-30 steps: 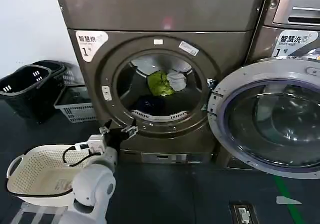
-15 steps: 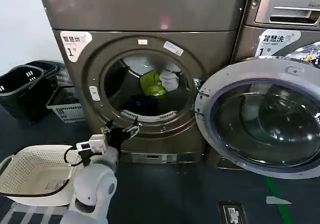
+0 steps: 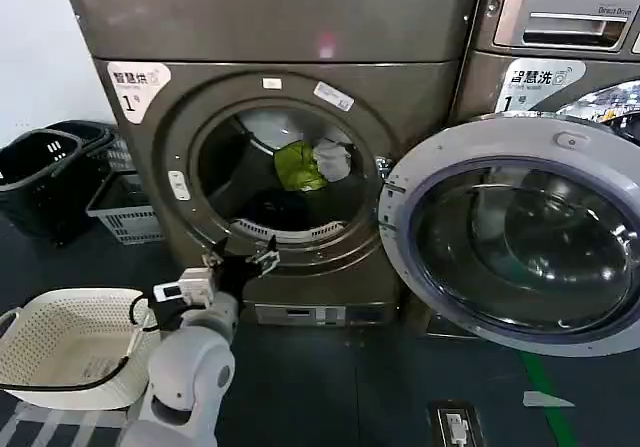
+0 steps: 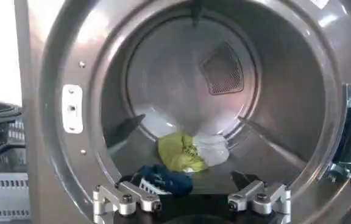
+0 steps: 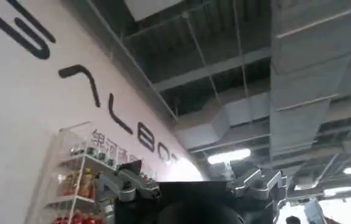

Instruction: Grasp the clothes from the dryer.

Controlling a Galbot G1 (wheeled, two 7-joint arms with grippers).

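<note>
Dryer (image 3: 270, 157) shifted leftward | left fingers (image 4: 124, 199) spread | clothes (image 4: 181, 155) seemingly beyond, untouched

Even indoor light, glare on dryer (image 3: 270, 27) top, shadowed drum, bright ceiling lamps, soft wrist views

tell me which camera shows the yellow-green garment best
The left wrist view: it looks straight into the dryer drum, with the yellow-green garment large beside a white one. The head view shows it smaller, deep inside the porthole. The right wrist view faces the ceiling.
</note>
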